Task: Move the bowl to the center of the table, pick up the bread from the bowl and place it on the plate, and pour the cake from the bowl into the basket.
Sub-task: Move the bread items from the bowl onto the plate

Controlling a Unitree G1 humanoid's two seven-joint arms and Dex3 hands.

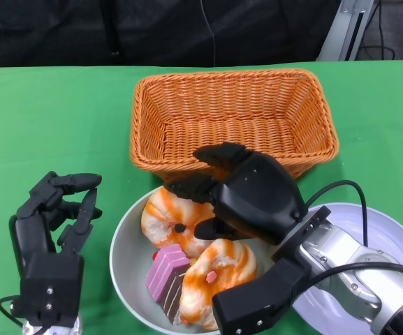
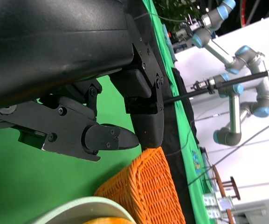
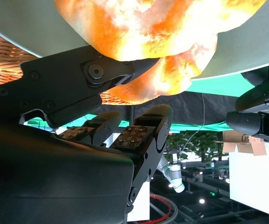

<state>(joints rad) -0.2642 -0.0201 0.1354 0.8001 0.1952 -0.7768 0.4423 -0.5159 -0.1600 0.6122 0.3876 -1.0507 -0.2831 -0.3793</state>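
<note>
A pale bowl (image 1: 121, 272) sits near the table's front, just before the wicker basket (image 1: 232, 115). It holds two orange-glazed breads, one at the back (image 1: 160, 218) and one at the front (image 1: 225, 269), and a pink cake slice (image 1: 165, 273). My right hand (image 1: 250, 195) reaches over the bowl with its fingers spread above the back bread. In the right wrist view the thumb lies against that bread (image 3: 157, 23) while the other fingers (image 3: 141, 135) stay clear of it. My left hand (image 1: 51, 230) stands left of the bowl, fingers closed and holding nothing.
A white plate (image 1: 390, 237) lies at the front right, partly under my right forearm. The basket (image 2: 148, 186) holds nothing and stands right behind the bowl's rim (image 2: 87, 207). Green cloth covers the table; robot arms stand beyond it.
</note>
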